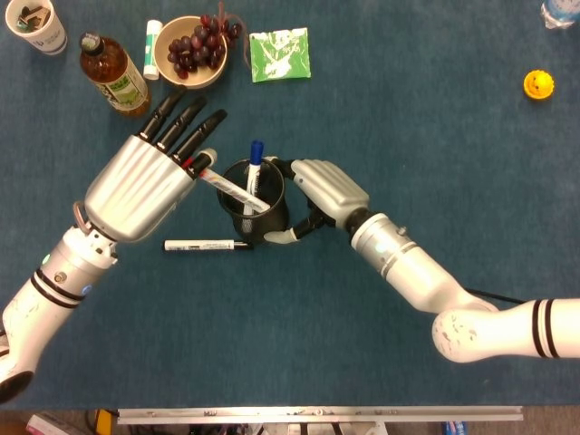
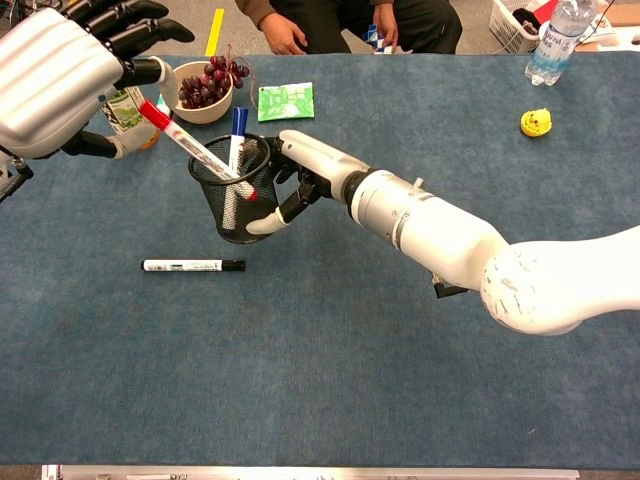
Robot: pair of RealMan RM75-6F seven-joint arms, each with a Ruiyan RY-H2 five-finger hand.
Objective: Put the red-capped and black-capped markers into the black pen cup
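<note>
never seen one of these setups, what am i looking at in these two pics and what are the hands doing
This is a two-armed robot with human-like hands, working at a blue table. One picture looks straight down from its head, the other looks forward from its chest.

The left hand pinches a red-capped marker, slanted with its lower end already inside the black pen cup. The right hand grips that mesh cup from the side. A blue-capped marker already stands in it.

A black-capped marker lies flat on the table beside the cup. Further back sit a bowl of grapes, a bottle, a green packet and a yellow toy.
</note>
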